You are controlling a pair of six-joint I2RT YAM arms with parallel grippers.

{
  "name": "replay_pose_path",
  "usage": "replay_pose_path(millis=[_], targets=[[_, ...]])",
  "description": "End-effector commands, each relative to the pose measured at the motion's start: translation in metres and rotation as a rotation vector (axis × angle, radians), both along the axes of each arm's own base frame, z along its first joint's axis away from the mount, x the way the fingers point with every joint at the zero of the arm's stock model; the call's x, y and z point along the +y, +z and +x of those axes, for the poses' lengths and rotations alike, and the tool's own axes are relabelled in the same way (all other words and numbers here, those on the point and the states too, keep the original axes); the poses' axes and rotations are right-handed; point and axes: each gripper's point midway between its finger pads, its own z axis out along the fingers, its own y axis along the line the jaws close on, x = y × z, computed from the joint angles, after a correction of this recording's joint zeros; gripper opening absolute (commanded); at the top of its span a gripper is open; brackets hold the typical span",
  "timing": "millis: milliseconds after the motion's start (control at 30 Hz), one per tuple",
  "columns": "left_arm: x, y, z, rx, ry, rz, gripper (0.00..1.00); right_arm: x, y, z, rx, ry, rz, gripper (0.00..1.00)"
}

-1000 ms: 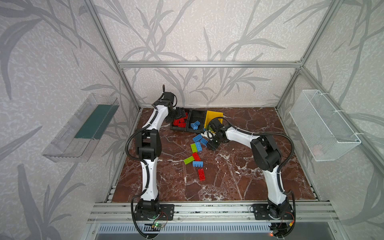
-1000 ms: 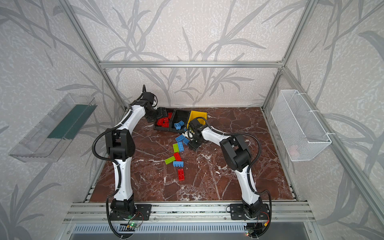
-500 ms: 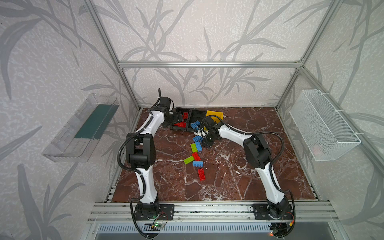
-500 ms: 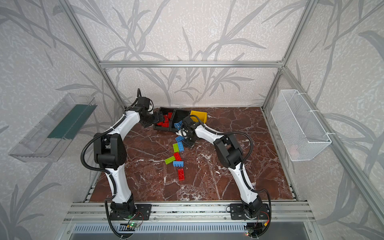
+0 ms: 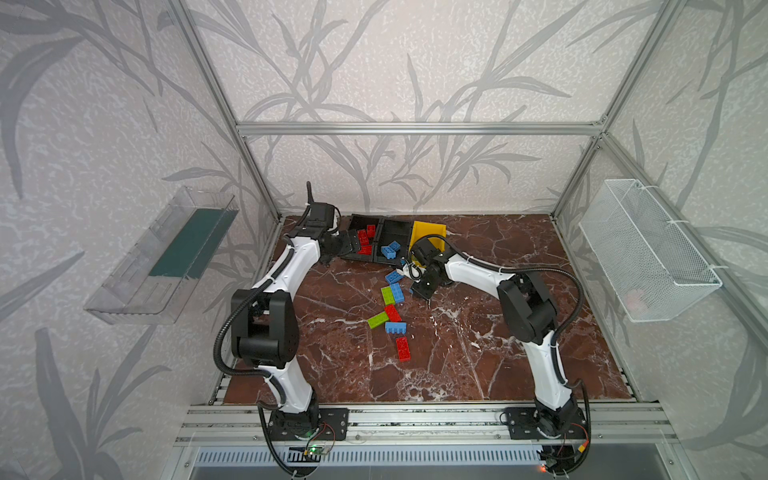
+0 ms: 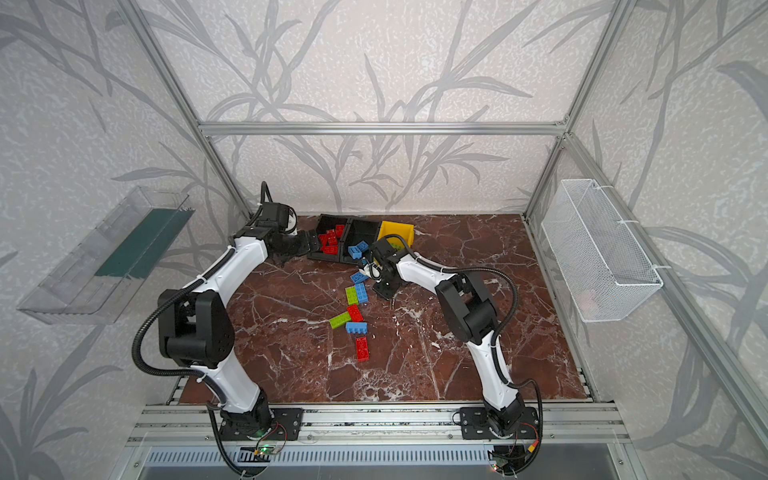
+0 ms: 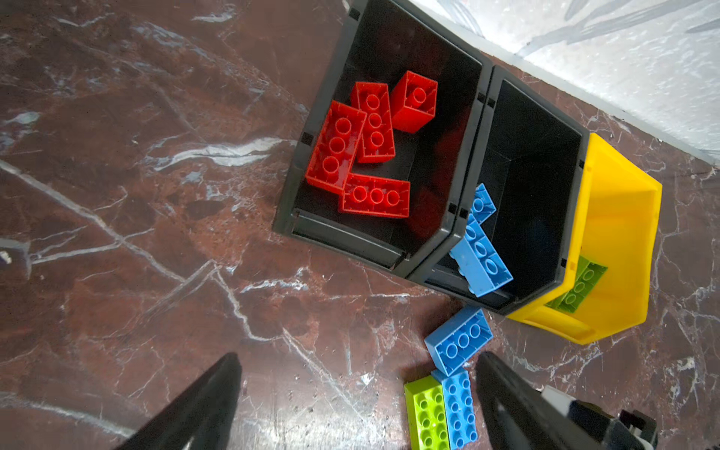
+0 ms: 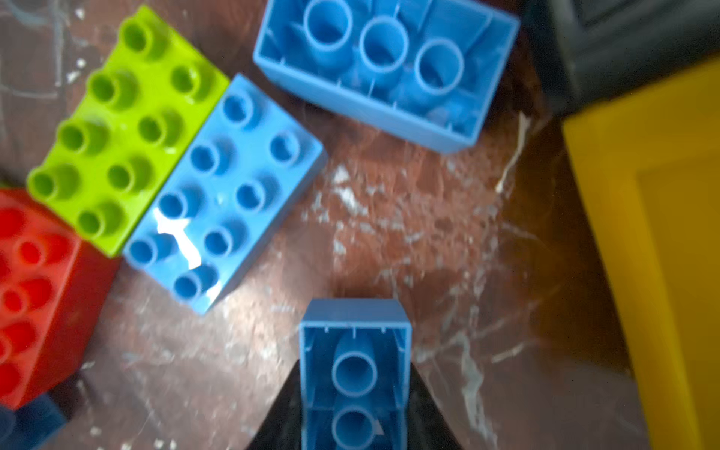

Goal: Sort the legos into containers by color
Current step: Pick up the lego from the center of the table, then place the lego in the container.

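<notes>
Three containers stand in a row at the back. One black bin [image 5: 353,219] [image 7: 307,218] holds several red legos [image 7: 370,144]. The middle black bin [image 5: 397,227] [image 7: 537,163] has blue legos [image 7: 481,253], and the yellow bin [image 5: 430,229] [image 7: 623,218] holds a green lego [image 7: 578,288]. My right gripper [image 5: 420,286] [image 8: 354,393] is shut on a blue lego [image 8: 354,350], low over the table in front of the yellow bin. My left gripper [image 5: 347,246] [image 7: 358,389] is open and empty beside the red legos' bin.
Loose legos lie mid-table: blue [image 5: 392,276], a green [image 5: 387,296] and blue [image 5: 397,293] pair, red [image 5: 392,312], green [image 5: 377,320], blue [image 5: 395,328], red [image 5: 402,348]. A clear tray [image 5: 166,266] hangs on the left wall. A wire basket [image 5: 648,253] hangs on the right wall.
My right gripper has closed on a blue lego at the pile's edge. My left arm has drawn back from over the red legos' bin toward its left side, jaws still open.
</notes>
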Motion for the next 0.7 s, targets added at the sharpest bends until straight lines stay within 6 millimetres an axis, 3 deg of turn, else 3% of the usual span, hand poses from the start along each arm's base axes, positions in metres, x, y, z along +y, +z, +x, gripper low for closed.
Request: replay_pose_path(millis=[0, 100, 200, 300, 500, 667], targets=[[0.007, 0.015, -0.009, -0.054, 0.029, 0.015, 0.94, -0.007, 0.062, 0.000, -0.074, -0.075, 0.070, 0.22], [0.004, 0.009, -0.022, -0.056, 0.033, -0.004, 0.94, -0.009, 0.092, -0.006, -0.069, -0.117, 0.109, 0.24], [-0.006, 0.003, -0.034, -0.053, 0.029, -0.040, 0.93, 0.004, 0.118, -0.005, -0.064, -0.120, 0.193, 0.25], [-0.022, 0.002, -0.047, -0.052, 0.004, -0.032, 0.93, 0.020, 0.140, 0.014, -0.078, -0.207, 0.278, 0.27], [-0.050, 0.004, -0.071, -0.061, -0.048, -0.020, 0.93, 0.057, 0.153, 0.060, -0.043, -0.341, 0.393, 0.31], [-0.054, -0.009, -0.095, -0.029, -0.058, -0.023, 0.93, 0.084, 0.149, 0.103, 0.002, -0.462, 0.485, 0.32]])
